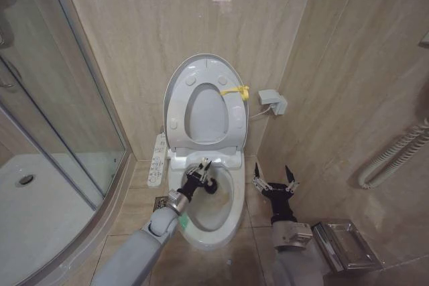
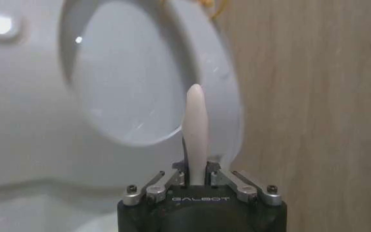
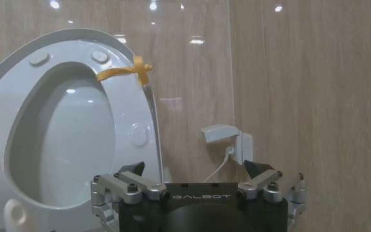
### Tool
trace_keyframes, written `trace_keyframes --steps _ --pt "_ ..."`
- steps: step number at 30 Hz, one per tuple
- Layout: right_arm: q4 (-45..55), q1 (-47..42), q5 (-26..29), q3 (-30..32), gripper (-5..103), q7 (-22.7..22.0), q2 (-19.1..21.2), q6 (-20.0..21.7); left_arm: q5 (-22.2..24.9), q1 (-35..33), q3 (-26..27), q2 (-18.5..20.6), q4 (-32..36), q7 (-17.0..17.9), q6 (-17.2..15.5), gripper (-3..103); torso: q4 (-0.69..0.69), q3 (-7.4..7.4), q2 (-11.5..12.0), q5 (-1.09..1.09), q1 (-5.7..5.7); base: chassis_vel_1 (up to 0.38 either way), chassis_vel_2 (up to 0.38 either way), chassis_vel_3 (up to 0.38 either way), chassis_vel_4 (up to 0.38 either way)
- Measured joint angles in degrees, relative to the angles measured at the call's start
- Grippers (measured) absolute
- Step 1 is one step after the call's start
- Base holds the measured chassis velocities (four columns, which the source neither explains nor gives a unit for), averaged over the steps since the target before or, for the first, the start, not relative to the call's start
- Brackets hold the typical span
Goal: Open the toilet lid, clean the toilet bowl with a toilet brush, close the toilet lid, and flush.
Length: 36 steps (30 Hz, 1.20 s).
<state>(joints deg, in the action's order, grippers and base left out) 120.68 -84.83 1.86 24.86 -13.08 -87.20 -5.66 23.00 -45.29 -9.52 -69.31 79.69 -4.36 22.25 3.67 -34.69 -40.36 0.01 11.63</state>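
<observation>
In the head view the toilet lid (image 1: 201, 65) stands upright in the upper middle of the frame, leaning against the beige tiled wall (image 1: 134, 31), with the ring-shaped seat (image 1: 206, 140) raised in front of it. A yellow tag (image 1: 236, 91) is tied at the right rim. Below them, in the lower middle, the toilet bowl (image 1: 231, 216) is uncovered and its inside is stained yellowish-brown.

The left pincer (image 1: 204, 171) reaches from the lower left of the frame over the back part of the bowl. It is clenched on the thin white handle of the toilet brush (image 2: 196, 130); in the left wrist view the handle rises straight between the 2 fingers. The brush head is clear to see in the bowl.

The right pincer (image 1: 275, 177) hangs to the right of the bowl, above the floor, with its fingers spread and grasping nothing. It does not touch the toilet.

A white socket box (image 1: 273, 102) is on the wall right of the lid, and a glass shower door (image 1: 60, 98) fills the left side.
</observation>
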Motion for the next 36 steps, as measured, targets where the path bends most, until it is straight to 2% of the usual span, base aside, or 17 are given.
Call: trace_keyframes --steps 3,8,12,15,19,30,33,36 --pt "0.0 0.0 0.0 0.0 100 0.0 0.0 0.0 0.2 -1.3 -1.6 -0.2 4.0 0.6 -0.9 17 0.00 0.00 0.0 0.00 0.00 0.000 0.000 0.000 0.000" --pt "0.0 0.0 0.0 0.0 100 0.0 0.0 0.0 0.2 -2.0 -2.7 -0.7 5.3 0.6 -0.9 17 -0.01 0.00 0.0 0.00 0.00 0.000 0.000 0.000 0.000" --pt "0.0 0.0 0.0 0.0 100 0.0 0.0 0.0 0.3 -1.4 -3.4 -0.9 2.8 0.2 -0.3 17 -0.01 0.00 0.0 0.01 0.00 0.000 0.000 0.000 0.000" --pt "0.0 0.0 0.0 0.0 100 0.0 0.0 0.0 -0.6 0.1 -5.9 -0.6 -3.7 -0.2 1.2 17 -0.02 0.00 0.0 0.00 0.00 0.000 0.000 0.000 0.000" --pt "0.0 0.0 0.0 0.0 100 0.0 0.0 0.0 -1.2 0.7 -6.3 -0.6 -5.9 -0.5 2.2 17 -0.02 0.00 0.0 0.00 0.00 0.000 0.000 0.000 0.000" --pt "0.0 0.0 0.0 0.0 100 0.0 0.0 0.0 -1.0 1.5 -5.9 -1.9 -0.5 -0.9 3.2 17 0.01 0.00 0.0 0.00 0.00 0.000 0.000 0.000 0.000" --pt "0.0 0.0 0.0 0.0 100 0.0 0.0 0.0 -1.0 1.8 -6.0 -2.0 -1.1 -1.6 3.5 17 -0.01 0.00 0.0 0.00 0.00 0.000 0.000 0.000 0.000" --pt "0.0 0.0 0.0 0.0 100 0.0 0.0 0.0 -2.0 2.2 -5.9 -2.1 -4.5 -1.5 2.9 17 -0.01 -0.01 0.0 -0.01 0.00 0.000 0.000 0.000 0.000"
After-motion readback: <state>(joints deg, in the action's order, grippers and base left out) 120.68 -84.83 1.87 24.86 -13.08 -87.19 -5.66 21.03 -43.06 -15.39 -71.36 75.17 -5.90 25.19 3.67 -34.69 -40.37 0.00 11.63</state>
